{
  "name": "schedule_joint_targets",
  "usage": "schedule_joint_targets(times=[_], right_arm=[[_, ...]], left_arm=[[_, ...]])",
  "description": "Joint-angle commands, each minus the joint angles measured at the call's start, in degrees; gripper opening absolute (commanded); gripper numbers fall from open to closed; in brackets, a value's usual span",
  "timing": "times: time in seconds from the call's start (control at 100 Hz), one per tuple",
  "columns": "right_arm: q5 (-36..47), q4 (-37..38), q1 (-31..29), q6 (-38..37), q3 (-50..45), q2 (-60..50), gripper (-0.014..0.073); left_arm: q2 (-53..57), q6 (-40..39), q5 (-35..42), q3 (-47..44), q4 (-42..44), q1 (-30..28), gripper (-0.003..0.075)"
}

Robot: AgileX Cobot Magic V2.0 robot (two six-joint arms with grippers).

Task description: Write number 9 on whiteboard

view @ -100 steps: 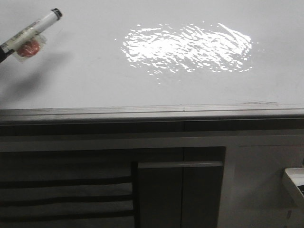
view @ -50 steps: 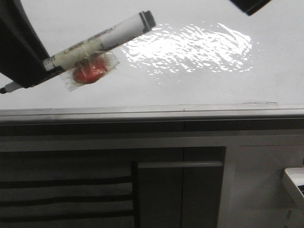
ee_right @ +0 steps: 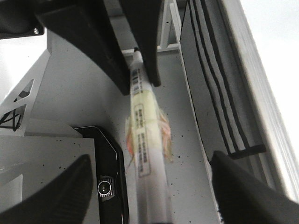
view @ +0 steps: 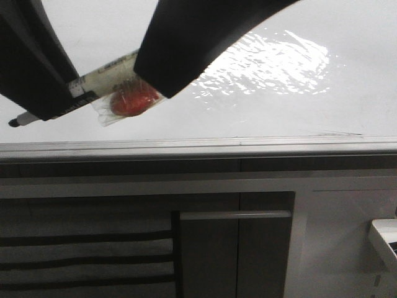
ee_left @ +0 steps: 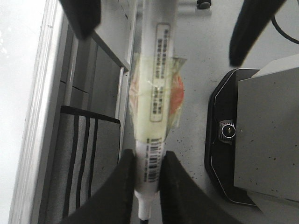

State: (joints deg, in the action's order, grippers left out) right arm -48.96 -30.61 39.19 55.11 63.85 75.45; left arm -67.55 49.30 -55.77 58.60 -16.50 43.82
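Observation:
The whiteboard [view: 279, 105] is glossy white with a rippled glare patch; no number 9 shows on it. My left gripper [view: 43, 93] [ee_left: 149, 172] is shut on a white marker [view: 105, 69] [ee_left: 156, 93] near its black tip end, which pokes out at the left. A red round piece [view: 127, 102] is taped to the marker's barrel. My right gripper [view: 167, 68] [ee_right: 149, 196] is open, its fingers [ee_right: 56, 196] standing wide on either side of the marker's [ee_right: 145, 154] cap end without touching it. The cap is hidden behind the right gripper in the front view.
A grey metal rail [view: 198, 148] runs along the board's near edge. Below it are grey cabinet panels with a handle [view: 236, 215], a black-striped cloth [view: 87, 257] and a white object [view: 384, 239] at the right edge. A black camera housing [ee_left: 229, 130] sits underneath.
The right arm has swung in from the upper right and now covers the marker's cap end. The left gripper and marker shifted slightly right and down.

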Motion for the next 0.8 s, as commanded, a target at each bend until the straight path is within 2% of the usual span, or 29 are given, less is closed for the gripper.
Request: schedule_joint_targets(times=[0.0, 0.11, 0.24, 0.67, 0.74, 0.79], right_arm=[[2.48, -3.02, 0.14, 0.95, 1.91, -0.5, 0.0398], [2.38, -6.06, 0.14, 2.65, 1.91, -0.17, 0.0339], [2.38, -6.18, 0.14, 2.86, 1.91, -0.18, 0.027], [2.04, -5.96, 0.14, 2.86, 1.91, -0.18, -0.0058], [2.04, -5.54, 0.14, 2.86, 1.91, -0.18, -0.006], [2.04, -4.3, 0.04, 2.86, 1.91, -0.18, -0.006]], left_arm=[[1.3, -0.18, 2.46, 1.93, -1.67, 0.54, -0.002], [1.3, -0.18, 2.6, 1.93, -1.67, 0.54, -0.002], [1.3, -0.18, 2.6, 1.93, -1.67, 0.54, -0.002], [1.3, -0.3, 3.87, 1.93, -1.67, 0.54, -0.0018], [1.41, -0.3, 4.56, 1.93, -1.56, 0.54, 0.0015], [1.41, -0.3, 4.81, 1.93, -0.87, 0.54, 0.0083]])
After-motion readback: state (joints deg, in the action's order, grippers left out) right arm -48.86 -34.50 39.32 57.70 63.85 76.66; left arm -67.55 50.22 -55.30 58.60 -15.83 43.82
